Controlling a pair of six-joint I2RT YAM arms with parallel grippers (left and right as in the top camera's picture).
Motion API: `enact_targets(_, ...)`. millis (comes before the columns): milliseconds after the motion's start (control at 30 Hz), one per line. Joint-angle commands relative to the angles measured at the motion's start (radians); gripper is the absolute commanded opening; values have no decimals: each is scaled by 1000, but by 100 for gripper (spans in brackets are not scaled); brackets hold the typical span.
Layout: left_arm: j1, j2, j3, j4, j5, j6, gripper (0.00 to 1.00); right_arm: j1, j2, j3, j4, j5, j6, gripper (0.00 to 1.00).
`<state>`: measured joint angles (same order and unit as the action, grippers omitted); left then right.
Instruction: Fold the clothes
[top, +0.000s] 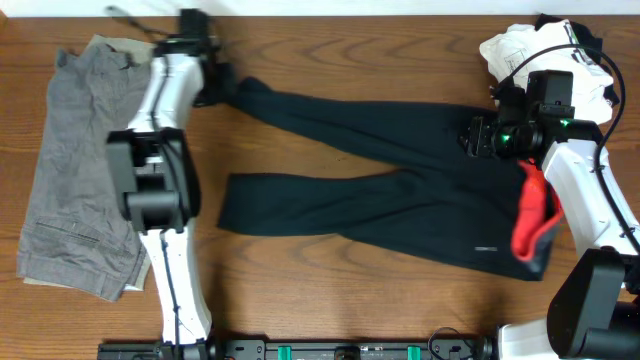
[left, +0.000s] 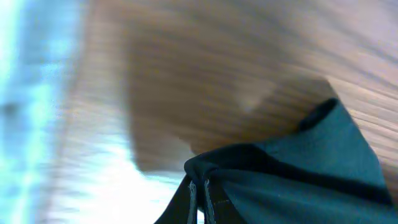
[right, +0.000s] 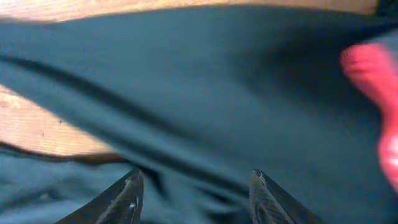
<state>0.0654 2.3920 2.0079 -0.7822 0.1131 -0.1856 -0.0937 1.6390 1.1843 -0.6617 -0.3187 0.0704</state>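
Note:
The black leggings (top: 380, 205) lie spread across the wooden table, legs pointing left, with the coral-red waistband (top: 530, 215) at the right. My left gripper (top: 222, 88) is shut on the ankle end of the upper leg at the far left; in the left wrist view the jaws (left: 200, 186) pinch a bunched fold of black fabric (left: 292, 168). My right gripper (top: 470, 138) is open over the upper edge of the leggings near the waist; in the right wrist view its fingers (right: 194, 186) straddle black fabric (right: 205, 93), with the red band (right: 373, 74) at the right.
Grey trousers (top: 80, 170) lie flat at the table's left side, beside the left arm. A crumpled white garment (top: 530, 50) sits at the back right corner. The table's far edge runs close behind both grippers.

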Motion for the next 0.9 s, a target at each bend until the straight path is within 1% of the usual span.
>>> enact_targets(0, 61, -35, 1, -5, -16, -19, 6, 10, -8, 14, 13, -7, -8, 53)
enact_targets(100, 77, -43, 1, -11, -16, -18, 6, 10, -8, 14, 25, -7, -4, 53)
enact_targets(167, 76, -44, 1, -25, -16, -18, 6, 11, -3, 14, 40, -4, 13, 51)
enact_targets(233, 66, -44, 1, -40, -16, -18, 6, 17, 11, 14, 66, 11, 18, 51)
enact_targets(267, 59, -45, 1, -47, -16, -18, 8, 21, 22, 14, 80, 28, 18, 51)
enact_targets(300, 51, -45, 1, -55, -16, -18, 14, 26, 36, 14, 96, 48, 18, 52)
enact_targets(400, 27, -48, 1, -77, -17, -18, 43, 42, 83, 14, 156, 98, 5, 51)
enact_targets(433, 21, -50, 1, -87, -17, -18, 48, 48, 100, 14, 183, 126, -3, 52)
enact_targets(533, 10, -61, 1, -111, -17, -24, 49, 57, 142, 14, 271, 201, -37, 52)
enact_targets(633, 1, -81, 1, -130, -16, -82, 49, 70, 186, 14, 372, 280, -78, 57)
enact_targets(667, -5, -85, 1, -131, -16, -83, 49, 80, 203, 14, 399, 306, -89, 58)
enact_targets(767, -25, -84, 1, -132, -16, -122, 49, 106, 253, 17, 440, 357, -100, 59)
enact_targets(867, -50, -82, 0, -117, -16, -143, 49, 127, 309, 36, 442, 364, -102, 58)
